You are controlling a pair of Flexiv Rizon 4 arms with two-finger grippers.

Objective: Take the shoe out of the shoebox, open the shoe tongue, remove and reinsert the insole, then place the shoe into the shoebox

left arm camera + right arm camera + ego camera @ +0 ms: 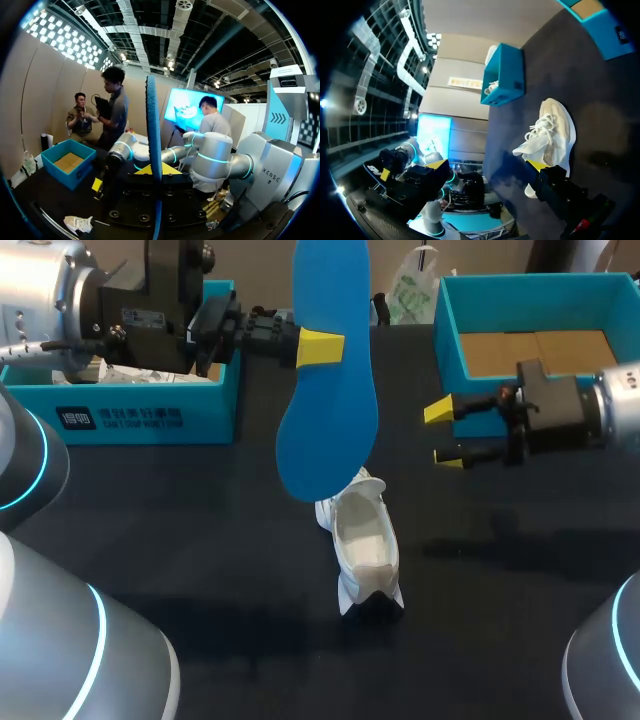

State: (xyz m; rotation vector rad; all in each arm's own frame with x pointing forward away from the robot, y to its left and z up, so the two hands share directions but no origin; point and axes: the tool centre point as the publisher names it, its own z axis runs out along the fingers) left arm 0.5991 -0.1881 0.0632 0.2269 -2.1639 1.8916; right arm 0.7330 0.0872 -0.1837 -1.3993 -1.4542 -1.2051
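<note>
The blue insole [328, 380] hangs upright above the table's middle, its lower end just over the white shoe [365, 545]. My left gripper [322, 347] is shut on the insole's narrow middle. In the left wrist view the insole [154, 145] stands edge-on between the fingers of my left gripper [155, 172]. The shoe [549, 134] lies on the black table with its tongue pulled open. To the shoe's right, above the table, my right gripper [442, 434] is open and empty; in its own view the right gripper [487, 167] is beside the shoe.
An open teal shoebox [452, 335] with a cardboard floor stands at the back right, behind my right gripper. A second teal box [130, 405] holding white paper stands at the back left under my left arm. A plastic bag [412, 290] lies at the back.
</note>
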